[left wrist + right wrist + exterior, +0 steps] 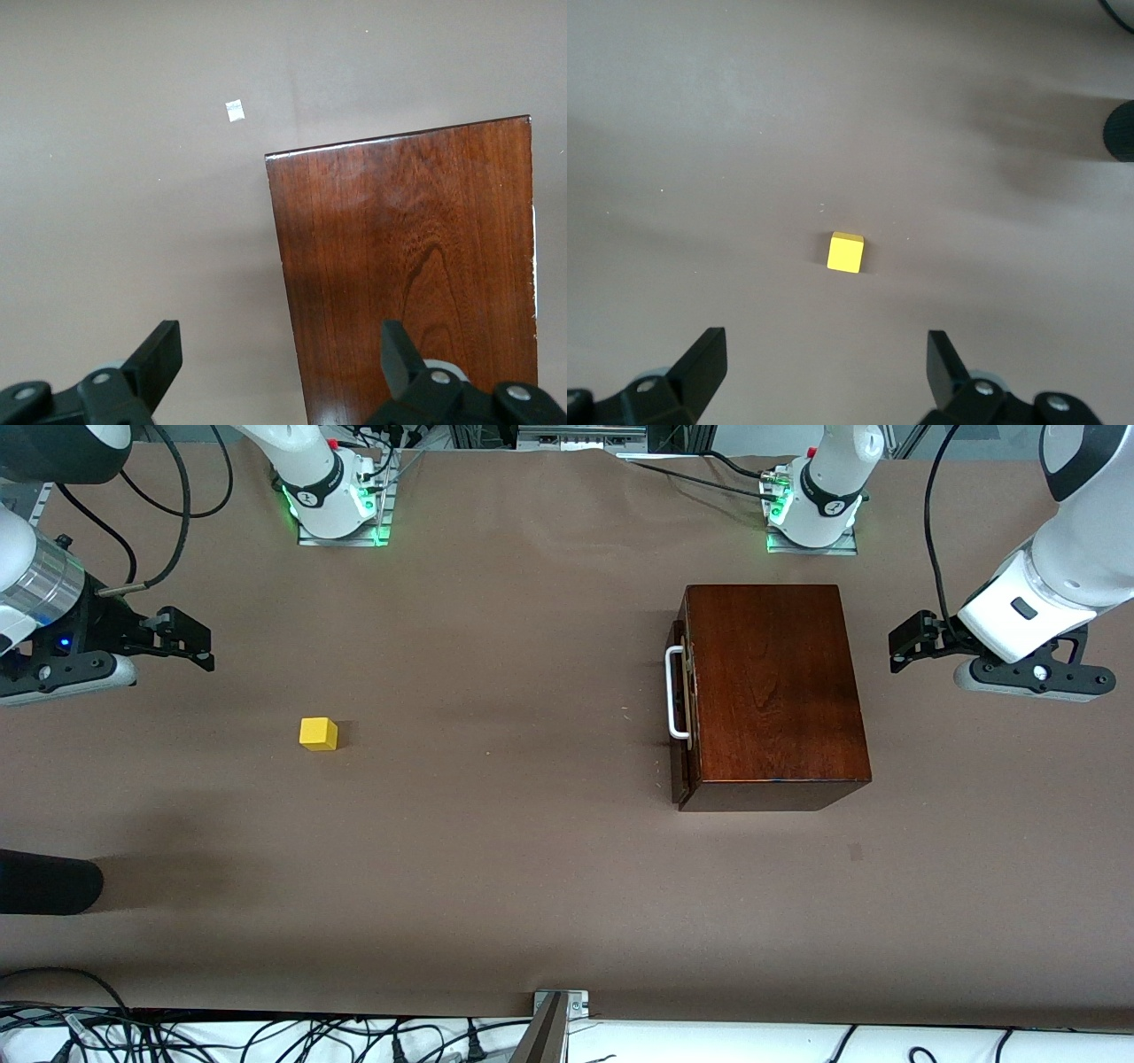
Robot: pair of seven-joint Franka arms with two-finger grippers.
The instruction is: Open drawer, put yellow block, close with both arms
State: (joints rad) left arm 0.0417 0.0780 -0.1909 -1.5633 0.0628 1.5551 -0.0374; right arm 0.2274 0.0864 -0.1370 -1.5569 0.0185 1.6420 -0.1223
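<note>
Judging by its look, I take the block (318, 733) for a light, rigid cube with plain flat faces, so I would pinch it across two opposite sides; it sits alone on the table toward the right arm's end, well apart from the box (775, 691). The drawer (684, 708) is shut flush into that glossy reddish-brown box, which lies toward the left arm's end, and looks heavy and stiff; its polished wood seems slippery, so I would hook the white bar handle (675, 693), the only sure hold, on the face turned toward the block. The table (532, 850) wears a matte brown cover, likely grippy enough to steady the box. My right gripper (824, 367) hangs spread wide over bare table near the block, holding nothing. My left gripper (279, 359) hangs spread too, over the box's edge away from the handle, also unladen.
</note>
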